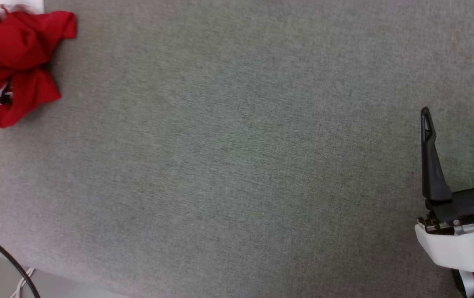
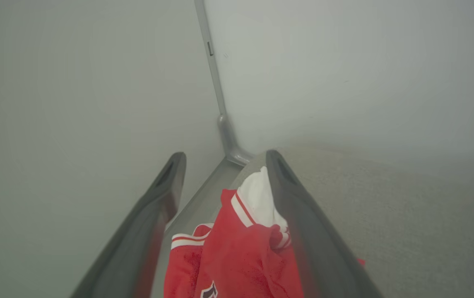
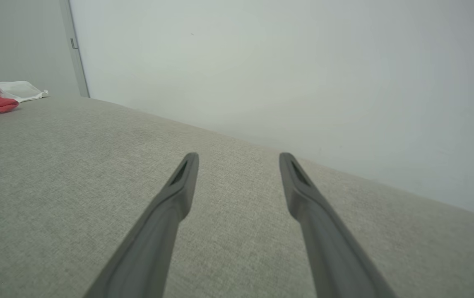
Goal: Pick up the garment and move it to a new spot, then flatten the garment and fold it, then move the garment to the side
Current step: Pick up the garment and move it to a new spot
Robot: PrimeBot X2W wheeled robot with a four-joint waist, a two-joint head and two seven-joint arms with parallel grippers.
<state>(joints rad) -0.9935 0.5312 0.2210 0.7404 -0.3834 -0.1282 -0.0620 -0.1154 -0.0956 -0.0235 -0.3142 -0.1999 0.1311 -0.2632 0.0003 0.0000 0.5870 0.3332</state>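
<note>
While its fingers are standing wide apart and holding nothing, the right gripper [image 1: 454,105] is hanging over the grey fabric surface [image 1: 237,165] at the near right. The left gripper [image 2: 225,159] is also gaping, its fingers framing the crumpled red garment [image 1: 13,62], which is lying at the far left beside the wall [image 2: 344,62].

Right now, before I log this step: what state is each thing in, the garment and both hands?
Garment: crumpled heap, unfolded, near the grey surface's edge.
Left hand: open, garment seen between its fingers, ungripped.
Right hand: open, empty.
</note>
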